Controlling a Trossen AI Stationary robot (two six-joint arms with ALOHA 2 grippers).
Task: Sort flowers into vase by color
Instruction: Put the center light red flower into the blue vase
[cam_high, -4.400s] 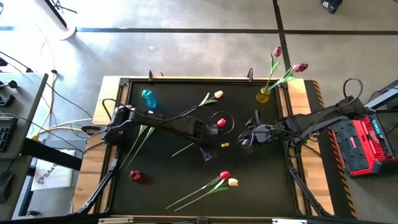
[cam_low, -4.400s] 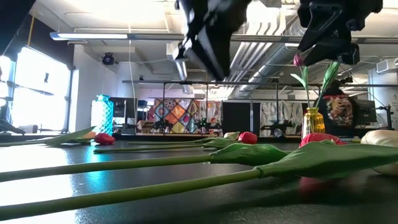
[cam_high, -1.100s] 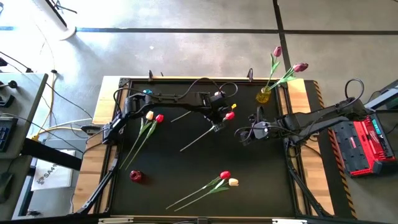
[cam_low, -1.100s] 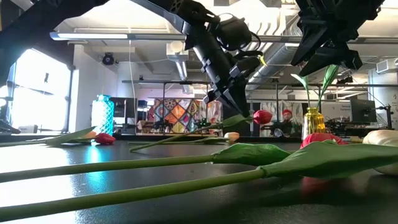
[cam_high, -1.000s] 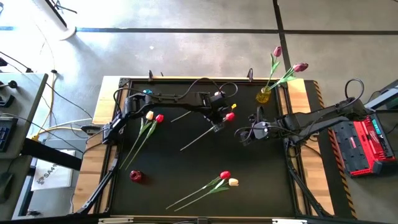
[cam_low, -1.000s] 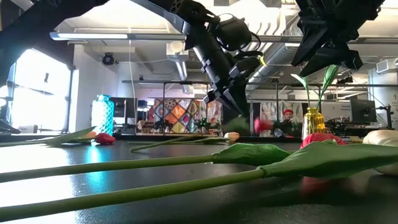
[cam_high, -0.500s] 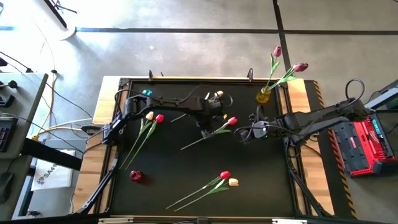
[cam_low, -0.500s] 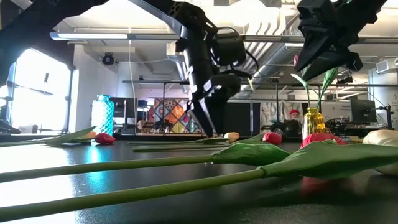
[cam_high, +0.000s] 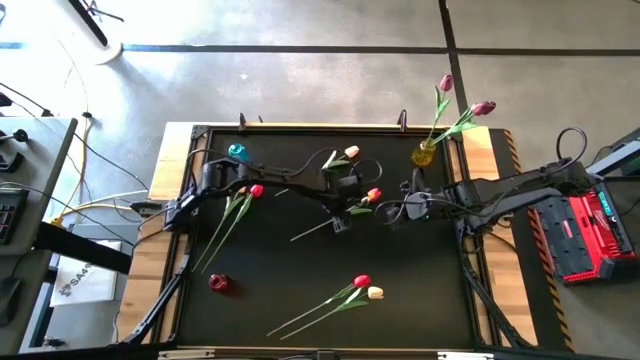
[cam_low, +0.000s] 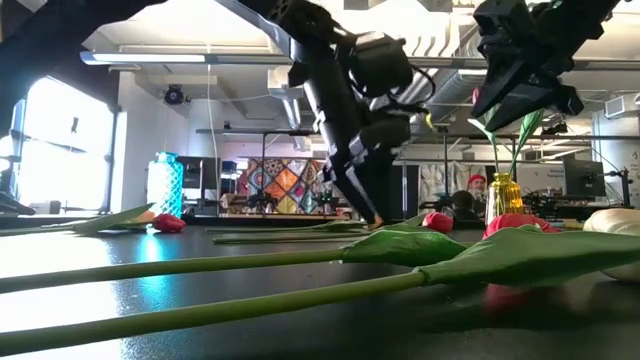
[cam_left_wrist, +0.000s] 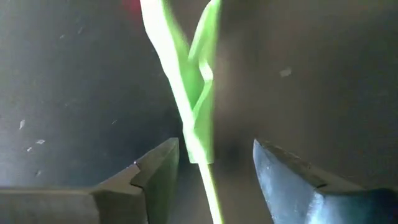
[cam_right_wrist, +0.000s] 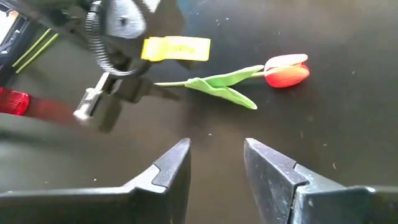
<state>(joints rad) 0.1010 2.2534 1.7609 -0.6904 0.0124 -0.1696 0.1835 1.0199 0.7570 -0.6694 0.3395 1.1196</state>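
Observation:
A red tulip (cam_high: 373, 196) lies flat on the black table (cam_high: 420, 290), its stem running toward the near left. My left gripper (cam_high: 340, 222) points down over the stem, open. Its fingers stand on either side of the green stem and leaf (cam_left_wrist: 189, 118) without touching them. My right gripper (cam_high: 393, 215) hovers open just right of the tulip head (cam_right_wrist: 286, 70), holding nothing. A yellow vase (cam_high: 423, 155) at the far right holds pink tulips (cam_high: 482, 108). A blue vase (cam_high: 237, 152) stands far left and a red vase (cam_high: 218, 283) near left.
A cream tulip (cam_high: 350, 152) lies at the far middle. A red tulip (cam_high: 257, 190) with more stems lies at the left. A red and a cream tulip (cam_high: 368, 288) lie near the front edge, their stems filling the low view's foreground (cam_low: 300, 300).
My left gripper held the red tulip lifted above the table, then let it go. The tulip dropped and now lies flat. The gripper has since moved down and toward the near edge, coming to stand astride the stem. My right gripper has kept still.

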